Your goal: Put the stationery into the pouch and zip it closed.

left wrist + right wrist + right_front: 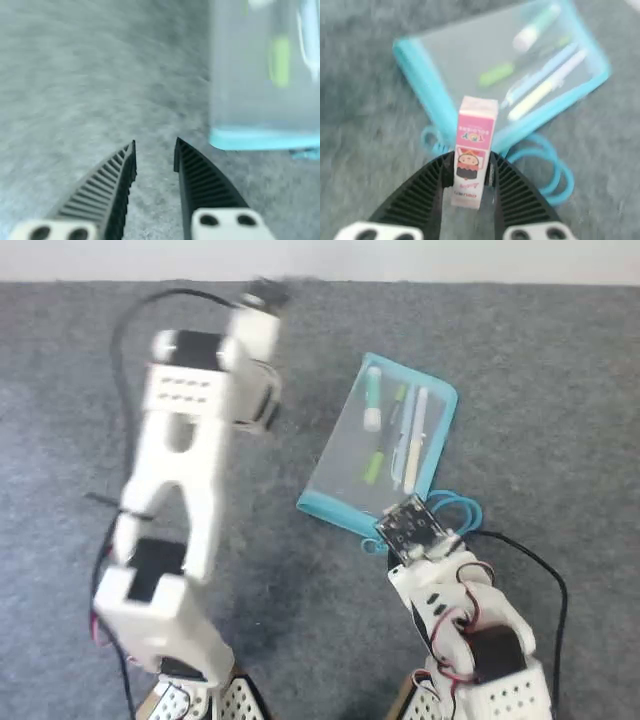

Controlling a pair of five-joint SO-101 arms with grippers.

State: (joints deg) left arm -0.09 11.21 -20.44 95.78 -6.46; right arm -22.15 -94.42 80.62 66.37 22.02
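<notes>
A clear pouch [385, 445] with a teal border lies on the grey carpet and holds a green-and-white marker [372, 400] and several pens [410, 440]. My right gripper [470, 162] is shut on a pink-and-white eraser [475, 130], which it holds in the air over the pouch's [470, 55] near edge. In the high view the right gripper [405, 523] sits at the pouch's lower corner. My left gripper [155, 150] is open with nothing between its fingers, above bare carpet beside the pouch [260, 100]. In the high view the left gripper [265, 405] hangs to the left of the pouch.
A teal cord loop [455, 510] trails from the pouch's near corner beside the right gripper and appears as the cord loop [555, 170] in the right wrist view. Grey carpet [540, 370] covers the table. Black cables run from both arms.
</notes>
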